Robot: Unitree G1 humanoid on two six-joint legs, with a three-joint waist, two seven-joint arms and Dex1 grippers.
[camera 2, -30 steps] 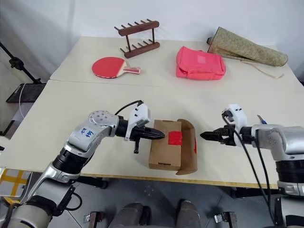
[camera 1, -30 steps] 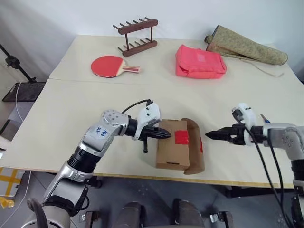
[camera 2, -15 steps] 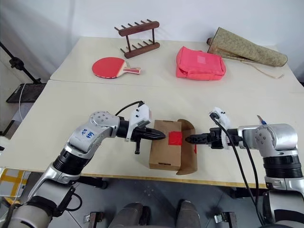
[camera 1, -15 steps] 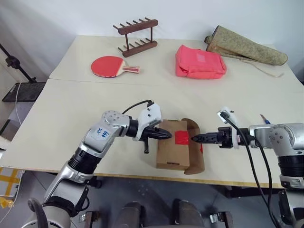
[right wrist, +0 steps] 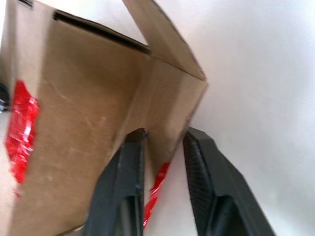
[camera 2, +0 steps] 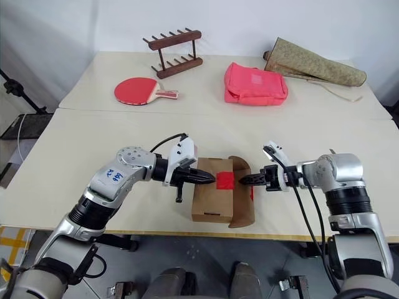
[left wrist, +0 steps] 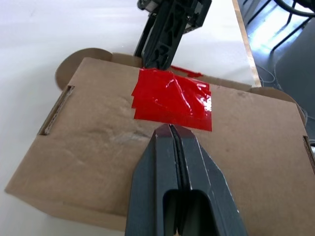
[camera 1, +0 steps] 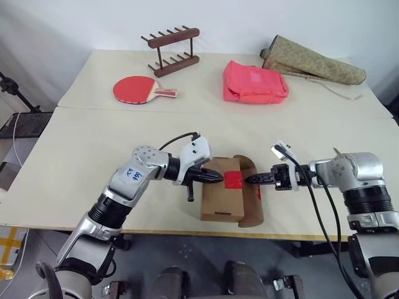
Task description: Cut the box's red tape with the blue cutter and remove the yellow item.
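2 grippers at box | left gripper closed on lid | right gripper narrowly straddling flap edge

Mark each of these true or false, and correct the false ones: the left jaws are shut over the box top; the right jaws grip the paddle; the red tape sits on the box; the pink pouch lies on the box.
1. The left gripper has its jaws shut over the top of the box. True.
2. The right gripper grips the paddle. False: its jaws straddle the box's open flap.
3. The red tape sits on the box. True.
4. The pink pouch lies on the box. False: it lies on the far table.
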